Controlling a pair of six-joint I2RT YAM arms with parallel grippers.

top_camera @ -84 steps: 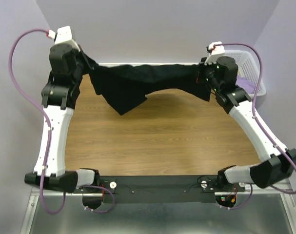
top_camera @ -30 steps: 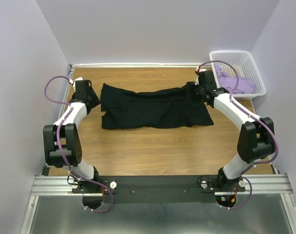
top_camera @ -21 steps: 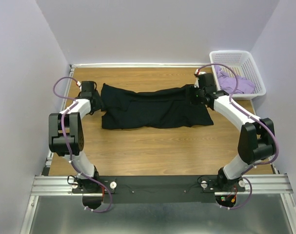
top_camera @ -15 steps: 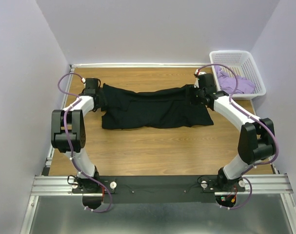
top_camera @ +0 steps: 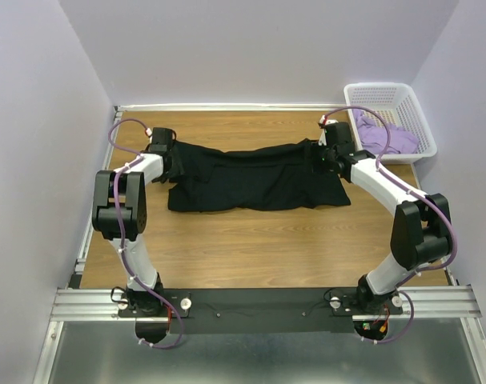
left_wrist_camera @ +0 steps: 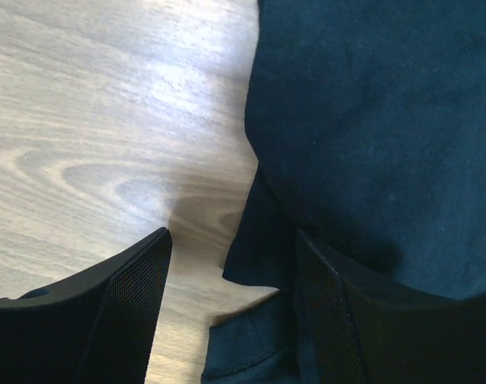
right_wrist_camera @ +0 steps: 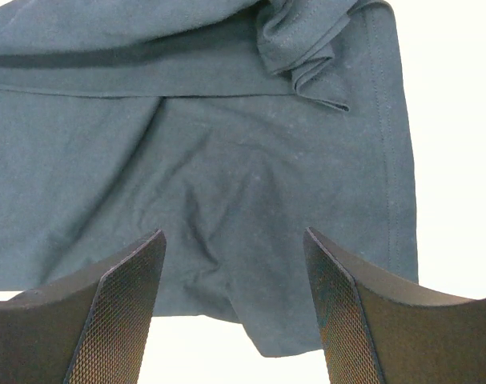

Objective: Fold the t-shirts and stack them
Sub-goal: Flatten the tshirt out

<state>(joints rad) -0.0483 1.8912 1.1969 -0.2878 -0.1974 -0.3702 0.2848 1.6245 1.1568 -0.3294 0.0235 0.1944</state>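
1. Closer than before, my left gripper now sits at the left end of the black t-shirt, with my jaws spread wide.
2. My right gripper hangs over the shirt's right end, jaws spread too.
3. The black t-shirt lies on the table.
4. The purple t-shirt sits in the white basket.

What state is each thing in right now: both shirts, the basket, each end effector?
black t-shirt: spread on the table, rumpled, not folded, ungripped
lavender t-shirt: crumpled in the basket
basket: upright, shirt inside
left end effector: open, over the black t-shirt's edge
right end effector: open, above the black t-shirt
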